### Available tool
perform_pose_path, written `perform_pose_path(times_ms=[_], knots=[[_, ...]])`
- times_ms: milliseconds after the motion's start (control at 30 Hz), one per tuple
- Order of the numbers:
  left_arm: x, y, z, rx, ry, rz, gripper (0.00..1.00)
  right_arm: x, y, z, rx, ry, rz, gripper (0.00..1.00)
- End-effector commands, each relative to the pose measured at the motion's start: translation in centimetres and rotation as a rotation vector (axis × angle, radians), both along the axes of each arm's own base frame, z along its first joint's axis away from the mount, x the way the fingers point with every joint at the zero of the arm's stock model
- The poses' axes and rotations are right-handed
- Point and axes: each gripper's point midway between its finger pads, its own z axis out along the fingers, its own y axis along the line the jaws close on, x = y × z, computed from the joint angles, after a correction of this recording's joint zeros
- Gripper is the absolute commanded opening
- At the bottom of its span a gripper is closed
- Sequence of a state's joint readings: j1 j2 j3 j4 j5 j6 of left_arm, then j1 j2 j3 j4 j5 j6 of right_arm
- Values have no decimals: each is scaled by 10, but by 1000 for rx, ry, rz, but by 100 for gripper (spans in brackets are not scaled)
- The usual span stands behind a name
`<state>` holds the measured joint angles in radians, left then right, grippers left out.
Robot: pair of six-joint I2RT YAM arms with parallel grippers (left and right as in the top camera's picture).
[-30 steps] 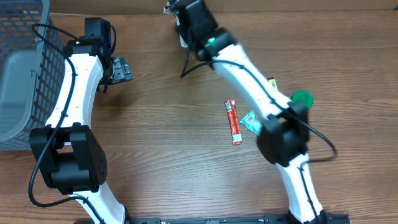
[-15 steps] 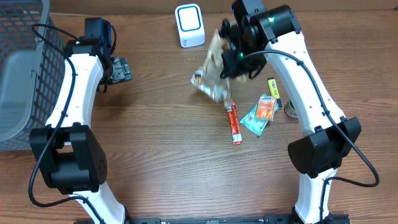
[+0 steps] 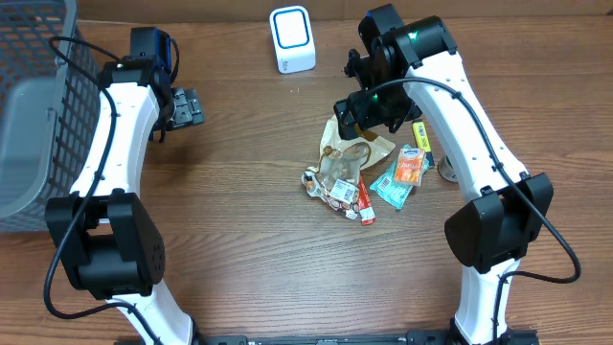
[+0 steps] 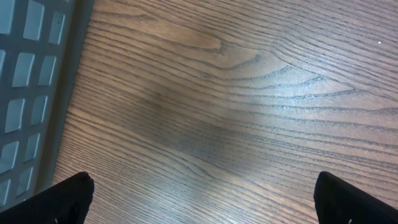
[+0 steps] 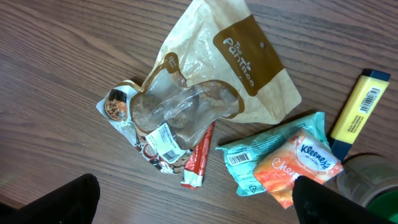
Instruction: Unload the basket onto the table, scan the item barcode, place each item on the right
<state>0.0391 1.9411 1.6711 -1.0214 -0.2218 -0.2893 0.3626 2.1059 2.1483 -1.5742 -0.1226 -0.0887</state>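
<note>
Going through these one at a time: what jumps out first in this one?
A crumpled tan snack bag with a clear window lies mid-table, partly over a red stick packet, directly below the open right gripper. Beside it sit a teal tissue pack, an orange packet and a yellow highlighter. The white scanner stands alone at the table's far edge.
</note>
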Motion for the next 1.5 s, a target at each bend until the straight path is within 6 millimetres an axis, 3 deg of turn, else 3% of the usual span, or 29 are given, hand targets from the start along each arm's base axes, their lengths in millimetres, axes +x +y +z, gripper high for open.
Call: perform_pose_path(times_ms=[0,633,767,867,1000,1100,1200,1300,1467], knots=[[5,-1,6,13,-19,0,100,2,-4,-2,-14,-2,-9,100],[5,-1,6,13,-19,0,100,4,-5,-2,-15,-9,-12,100],[5,-1,6,13,-20,0,100,7,-1,16,11,-75,-7,100],[5,-1,6,13,-19,0,100,5,1,53,53,-182,-1,100],[5,-1,6,13,-19,0,100,-6,-3,126,135,-394,-2,100],[5,-1,6,13,-19,0,100,-30,-13,189,200,-566,-7,100],[5,0,6,13,-19,1,100,-70,-29,248,263,-730,-9,100],[5,0,6,13,-19,1,100,-123,-49,300,326,-895,-11,100],[5,0,6,13,-19,1,100,-221,-89,362,420,-1166,-21,100]])
